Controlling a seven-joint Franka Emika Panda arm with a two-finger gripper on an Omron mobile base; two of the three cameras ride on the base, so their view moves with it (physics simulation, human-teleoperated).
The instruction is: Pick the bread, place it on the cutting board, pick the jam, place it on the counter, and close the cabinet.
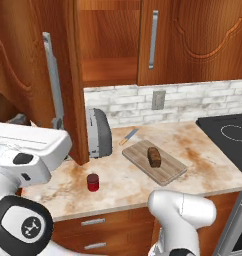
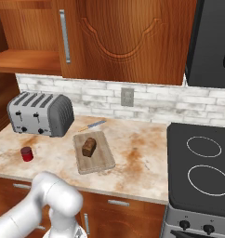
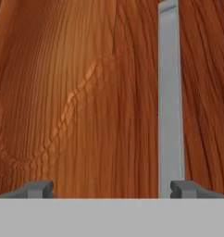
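Observation:
The dark brown bread (image 1: 154, 156) (image 2: 89, 147) lies on the wooden cutting board (image 1: 169, 173) (image 2: 98, 163). The red jam (image 1: 93, 182) (image 2: 26, 154) stands on the beige marbled counter (image 1: 208, 165) (image 2: 137, 153), left of the board. The cabinet door (image 1: 23, 60) hangs swung open at the left, baring a shelf (image 1: 110, 70). My gripper (image 3: 111, 190) is open, its fingertips (image 3: 40, 189) wide apart and empty, facing the carved door panel (image 3: 77, 102) at close range. The door's silver bar handle (image 3: 170, 92) runs up just above the right fingertip.
A grey toaster (image 1: 98, 132) (image 2: 40, 114) stands by the brick backsplash, a knife (image 1: 128, 136) (image 2: 92, 125) beside it. A black stove top (image 1: 233, 135) (image 2: 202, 158) bounds the counter at the right. The neighbouring cabinet door (image 1: 193, 40) (image 2: 123, 37) is shut.

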